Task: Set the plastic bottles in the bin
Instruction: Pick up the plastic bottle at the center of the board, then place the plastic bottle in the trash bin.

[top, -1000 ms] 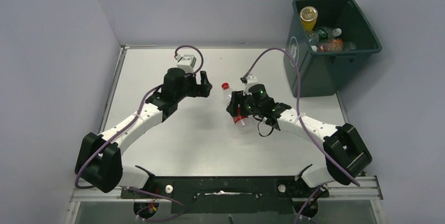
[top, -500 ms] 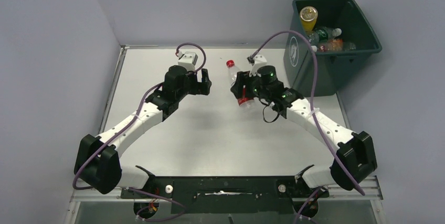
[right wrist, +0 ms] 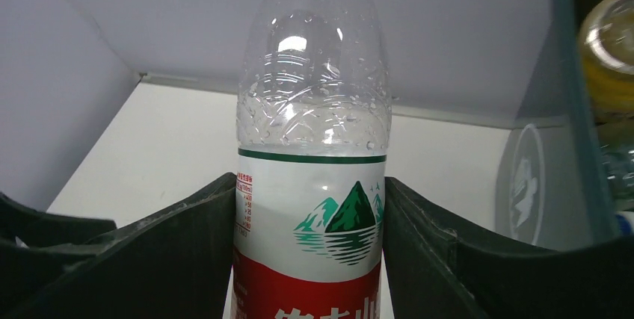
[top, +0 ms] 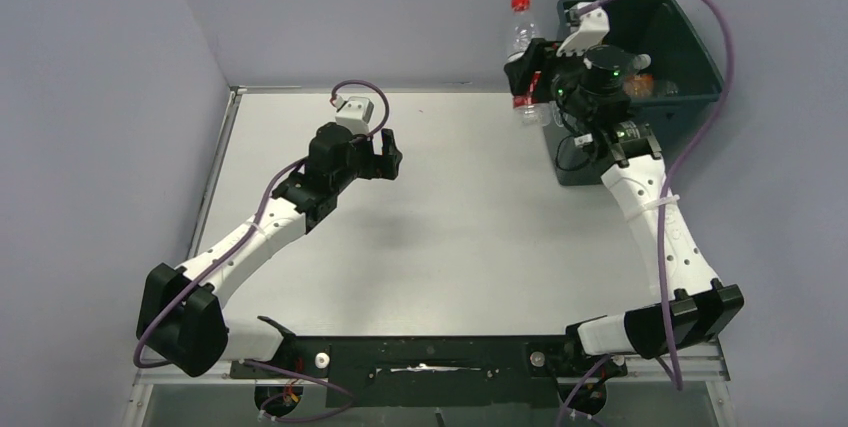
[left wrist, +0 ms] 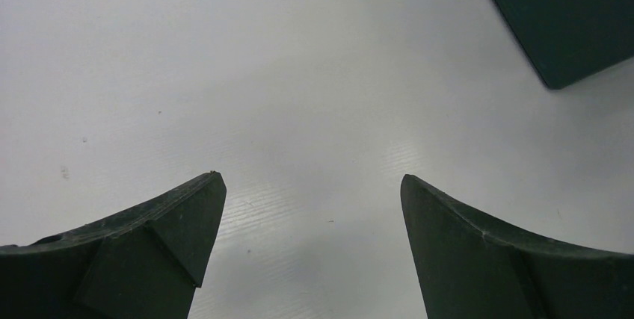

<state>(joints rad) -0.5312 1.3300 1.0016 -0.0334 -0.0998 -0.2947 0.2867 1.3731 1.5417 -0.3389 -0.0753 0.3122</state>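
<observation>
Right tool [top: 527,75] clamped on red-label water bottle [top: 519,37], upper right beside bin [top: 685,97]; left tool [top: 388,154] released, empty; likely last drop left.

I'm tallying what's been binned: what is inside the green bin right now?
Inside the bin only fragments show: a white cap, an orange-red label and, in the right wrist view, a yellow bottle. The right arm, its claw gripping a red-capped bottle, covers the rest.

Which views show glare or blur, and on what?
Right wrist view: glints on the clear bottle, its label sharp, the yellow bottle at the right edge blurred. Left wrist view: pale sheen across the table. Top view: even light, faint shadows.
</observation>
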